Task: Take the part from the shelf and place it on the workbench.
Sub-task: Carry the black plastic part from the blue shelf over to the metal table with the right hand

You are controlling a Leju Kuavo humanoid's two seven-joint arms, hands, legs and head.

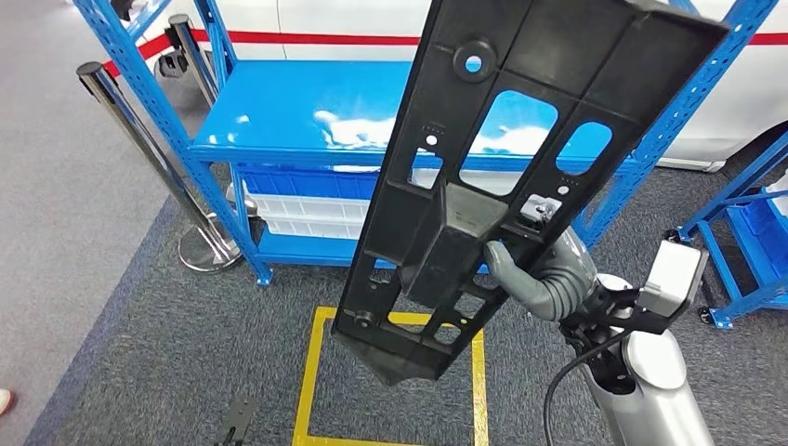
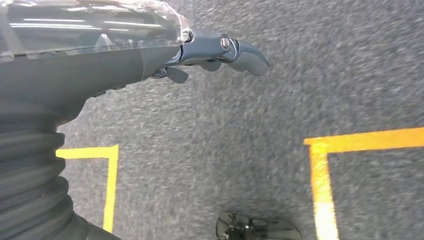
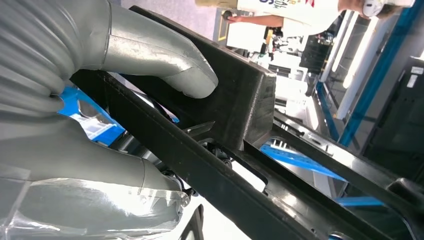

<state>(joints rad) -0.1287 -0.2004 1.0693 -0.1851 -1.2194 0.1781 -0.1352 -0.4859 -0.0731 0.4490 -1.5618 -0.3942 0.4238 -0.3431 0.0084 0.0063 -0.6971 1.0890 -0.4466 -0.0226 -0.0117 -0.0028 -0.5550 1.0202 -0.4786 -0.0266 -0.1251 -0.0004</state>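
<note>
While I hold the part (image 1: 483, 177) clear of the shelf (image 1: 307, 111), the lift looks done and the carry to the bench is the step in hand; no bench is in sight, so I judge the next move calls for turning away from the shelf and keeping the long panel from swinging into the blue uprights. My right hand (image 1: 539, 274) grips the part low on its near side, thumb pressed on a raised block and the fingers (image 3: 90, 170) wrapped under a rib, so it is clamped, not pinched. The part hangs tilted in the air above the yellow floor square (image 1: 311, 381). My left hand (image 2: 220, 52) hangs over the carpet, holding nothing, its fingers loosely curled and close together.
</note>
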